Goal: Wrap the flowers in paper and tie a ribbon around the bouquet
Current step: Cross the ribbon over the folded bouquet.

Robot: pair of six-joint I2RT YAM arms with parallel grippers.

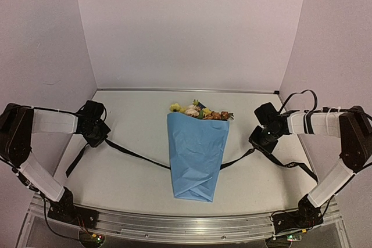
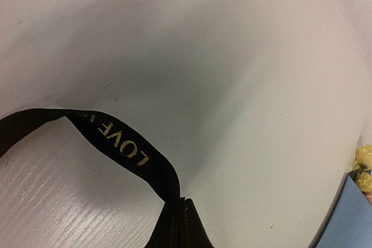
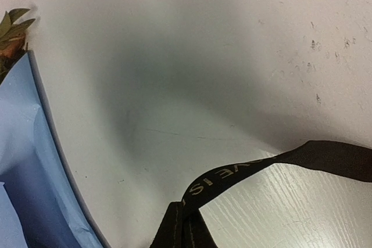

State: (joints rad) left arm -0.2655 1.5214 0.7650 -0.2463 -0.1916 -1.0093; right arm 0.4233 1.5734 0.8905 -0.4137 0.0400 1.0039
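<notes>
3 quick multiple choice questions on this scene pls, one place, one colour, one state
1. Where does the bouquet lie? A middle of the table B against the left wall C in a gripper
2. What colour is the ribbon? A red B black C white
3. How is the ribbon held? A lying free B gripped on one side only C gripped on both sides
1 A: it lies flat mid-table. 2 B: black with pale lettering. 3 C: the left gripper and right gripper are each shut on it.
</notes>
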